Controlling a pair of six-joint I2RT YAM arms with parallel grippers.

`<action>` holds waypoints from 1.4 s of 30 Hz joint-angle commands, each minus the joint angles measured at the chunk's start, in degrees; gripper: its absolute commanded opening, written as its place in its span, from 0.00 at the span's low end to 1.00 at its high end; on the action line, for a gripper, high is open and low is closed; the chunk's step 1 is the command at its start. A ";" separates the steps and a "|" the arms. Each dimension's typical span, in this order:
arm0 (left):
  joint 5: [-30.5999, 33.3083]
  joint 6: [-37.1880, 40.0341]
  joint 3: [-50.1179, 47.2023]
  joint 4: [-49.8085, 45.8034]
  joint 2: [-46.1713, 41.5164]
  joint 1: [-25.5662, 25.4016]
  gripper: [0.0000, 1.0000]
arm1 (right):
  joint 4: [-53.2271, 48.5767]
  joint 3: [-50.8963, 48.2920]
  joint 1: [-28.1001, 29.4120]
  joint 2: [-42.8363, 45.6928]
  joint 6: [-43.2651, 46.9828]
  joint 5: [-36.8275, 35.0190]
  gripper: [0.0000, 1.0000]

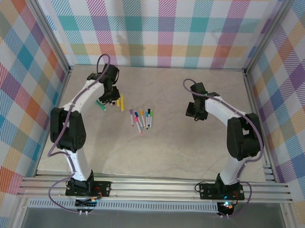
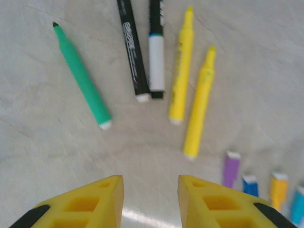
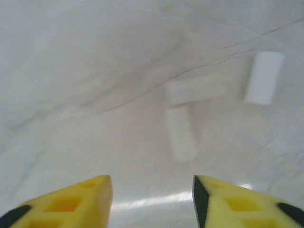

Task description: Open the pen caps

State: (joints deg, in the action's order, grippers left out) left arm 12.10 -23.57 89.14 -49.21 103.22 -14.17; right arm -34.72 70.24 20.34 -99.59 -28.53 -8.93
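Pens (image 2: pixel 181 66): light, stiff, slick plastic sticks, prone to roll, lying loose left of centre on the tabletop (image 1: pixel 191 155); we judge a crosswise mid-barrel pinch best; left pincer (image 2: pixel 151 187) and right pincer (image 3: pixel 152 187) both part-spread, empty.

Uncapped pens (image 2: pixel 179 71) lie L of capped pens (image 1: pixel 141 118), mid table (image 1: pixel 191 155); caps (image 3: pixel 180 130) further R.

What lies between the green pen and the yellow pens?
In the left wrist view, a black pen and a white-barrelled pen, side by side.
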 commanded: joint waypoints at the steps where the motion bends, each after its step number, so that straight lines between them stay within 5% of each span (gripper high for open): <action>1: 1.74 -3.60 -4.47 0.49 -5.45 -4.52 0.36 | 4.28 -3.60 4.09 5.85 1.59 2.43 0.59; 8: -1.31 -8.62 -13.64 7.15 -9.75 -11.90 0.37 | 4.18 -1.57 7.21 4.36 -0.53 6.22 0.58; 14: -1.34 -8.95 -12.37 9.95 -5.47 -16.00 0.37 | 3.78 -1.37 7.88 3.14 0.12 7.16 0.55; 24: 2.96 -8.30 -7.53 6.95 5.60 -16.85 0.36 | 4.89 -0.83 7.96 -0.59 -2.40 8.22 0.49; 42: 1.16 -10.87 -15.08 14.19 6.47 -16.42 0.33 | 5.79 -5.97 8.03 2.04 -3.54 8.49 0.46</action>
State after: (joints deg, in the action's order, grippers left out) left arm 13.87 -32.99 74.98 -37.08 109.47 -30.68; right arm -29.12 64.95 27.94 -99.63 -31.24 -0.97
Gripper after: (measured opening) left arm 0.333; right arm 0.462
